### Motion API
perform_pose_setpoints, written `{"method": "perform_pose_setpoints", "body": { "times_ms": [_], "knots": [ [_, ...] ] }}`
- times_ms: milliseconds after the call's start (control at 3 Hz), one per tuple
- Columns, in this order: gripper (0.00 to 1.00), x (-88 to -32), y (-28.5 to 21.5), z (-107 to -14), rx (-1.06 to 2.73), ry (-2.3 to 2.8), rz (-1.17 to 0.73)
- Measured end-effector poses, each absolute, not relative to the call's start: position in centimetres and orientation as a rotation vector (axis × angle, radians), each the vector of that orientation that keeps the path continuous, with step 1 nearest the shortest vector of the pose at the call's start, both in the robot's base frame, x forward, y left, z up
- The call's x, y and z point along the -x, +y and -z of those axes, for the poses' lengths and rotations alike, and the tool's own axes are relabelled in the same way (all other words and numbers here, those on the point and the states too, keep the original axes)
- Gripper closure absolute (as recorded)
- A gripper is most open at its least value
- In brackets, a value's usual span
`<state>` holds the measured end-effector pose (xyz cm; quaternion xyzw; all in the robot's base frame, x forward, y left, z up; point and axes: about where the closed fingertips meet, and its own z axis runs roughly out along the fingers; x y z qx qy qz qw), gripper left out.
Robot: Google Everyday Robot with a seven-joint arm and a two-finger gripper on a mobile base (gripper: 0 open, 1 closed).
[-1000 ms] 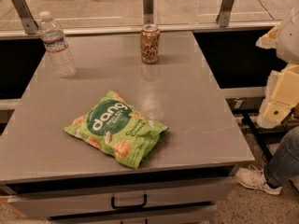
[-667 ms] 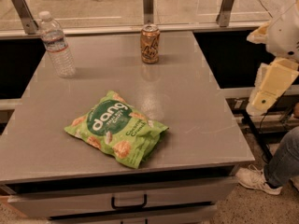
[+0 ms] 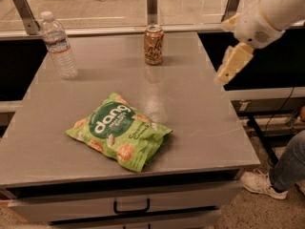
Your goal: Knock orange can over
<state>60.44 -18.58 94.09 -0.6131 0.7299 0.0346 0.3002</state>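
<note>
The orange can (image 3: 153, 45) stands upright near the far edge of the grey table (image 3: 200, 118), a little right of its middle. It is orange-tan with a silver top and pale swirly markings. My gripper (image 3: 232, 64) hangs from the white arm at the upper right, above the table's right edge. It is to the right of the can, well apart from it and a little nearer the camera.
A clear plastic water bottle (image 3: 58, 45) stands at the far left of the table. A green snack bag (image 3: 119, 131) lies in the front middle. A glass barrier with metal posts (image 3: 151, 4) runs behind the table. A person's leg and shoe (image 3: 271, 178) are at lower right.
The arm has swung in from the right edge of view, moving left and up toward the table. The can, bottle and bag have not moved.
</note>
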Motion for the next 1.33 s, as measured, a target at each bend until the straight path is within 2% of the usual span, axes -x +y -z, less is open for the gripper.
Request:
{"method": "perform_pose_setpoints", "body": {
  "times_ms": [333,667,1333],
  "knots": [
    [0.00,-66.5,-15.0,-92.4,1.561,1.852,-0.212],
    [0.00,-70.3,-11.1,-90.5,1.501,1.809,-0.371],
    [0.00,-73.2,-4.5,-88.2,1.403,1.751,-0.663]
  ]
}}
